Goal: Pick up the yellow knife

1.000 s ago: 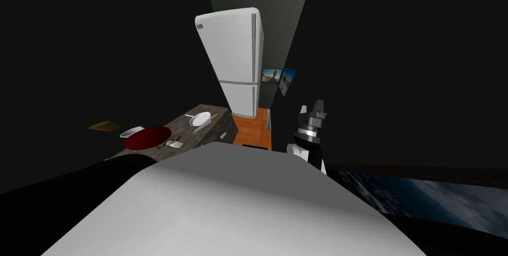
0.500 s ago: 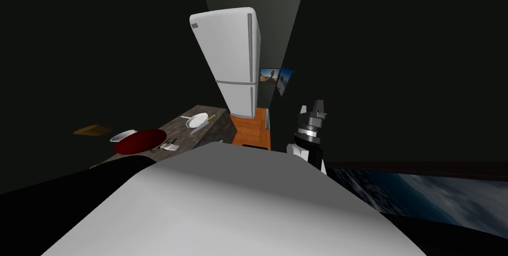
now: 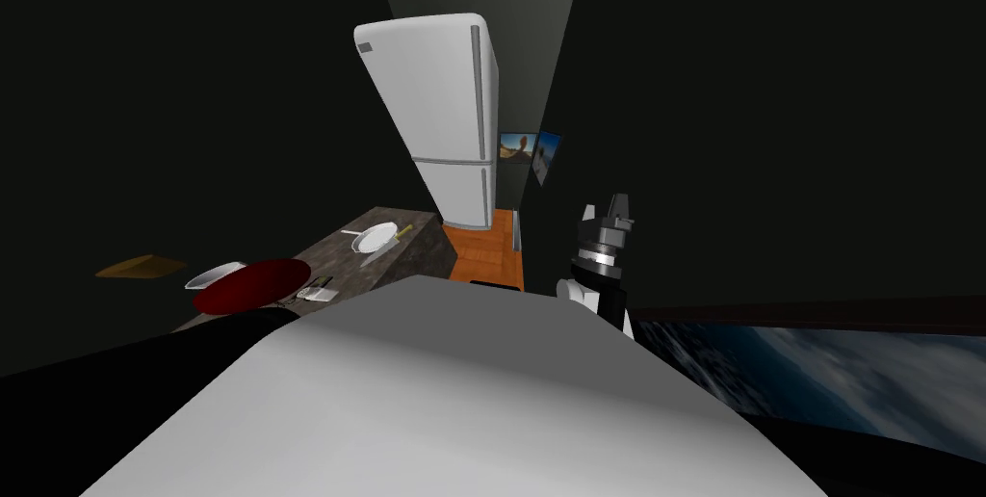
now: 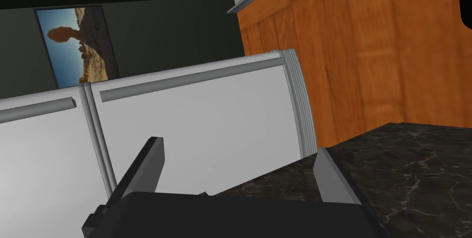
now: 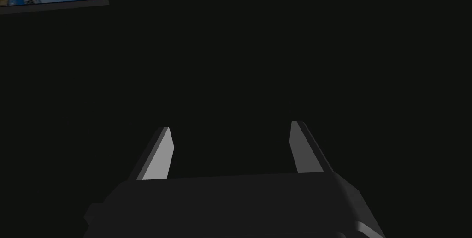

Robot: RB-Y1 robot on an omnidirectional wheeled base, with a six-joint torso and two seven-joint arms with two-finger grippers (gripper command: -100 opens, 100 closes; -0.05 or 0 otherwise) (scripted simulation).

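The yellow knife (image 3: 404,229) lies on a dark marbled counter (image 3: 385,265), its yellowish handle beside a white pan (image 3: 374,237) at the counter's far end near the fridge. My right gripper (image 3: 616,202) is raised to the right of the counter, well away from the knife. In its wrist view the right gripper (image 5: 230,129) is open with nothing between its fingers, before a dark wall. My left gripper (image 4: 238,150) is open and empty too, above the counter's marbled top (image 4: 415,175), pointing at the white fridge door (image 4: 198,115).
A tall white fridge (image 3: 438,106) stands beyond the counter, with an orange wooden floor (image 3: 486,250) at its foot. On the near part of the counter are a red bowl (image 3: 248,286), a white dish (image 3: 214,275) and small utensils (image 3: 316,291). A brown board (image 3: 140,267) lies farther left.
My head view has swung: the fridge, counter and everything on it now sit farther left in the picture. The right arm holds the same pose against my chest.
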